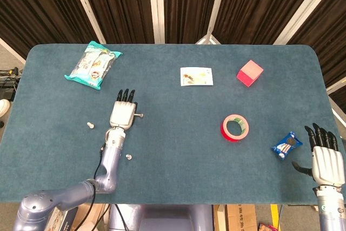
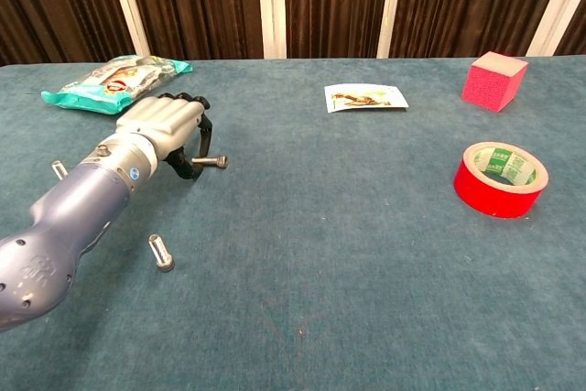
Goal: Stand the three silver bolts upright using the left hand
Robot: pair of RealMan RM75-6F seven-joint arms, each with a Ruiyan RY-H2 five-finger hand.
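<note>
Chest view: left hand (image 2: 165, 125) pinches a silver bolt (image 2: 211, 162) horizontally, above the table (image 2: 366, 254) toward its left edge; right hand (image 1: 326, 158) open, empty.

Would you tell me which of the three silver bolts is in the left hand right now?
The bolt lying sideways, pinched by the left hand; the other two stand alone on the table.

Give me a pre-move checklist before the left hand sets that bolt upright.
1. Left hand holds a bolt: ok, pinched, shaft sideways.
2. Bolt lifted off the table: cannot tell.
3. Second bolt upright: ok, standing on its head.
4. Third bolt upright: ok, it stands on the cloth.
5. Snack bag out of the way: ok, behind the hand.
6. Right hand away from the work: ok, open at the right edge.
</note>
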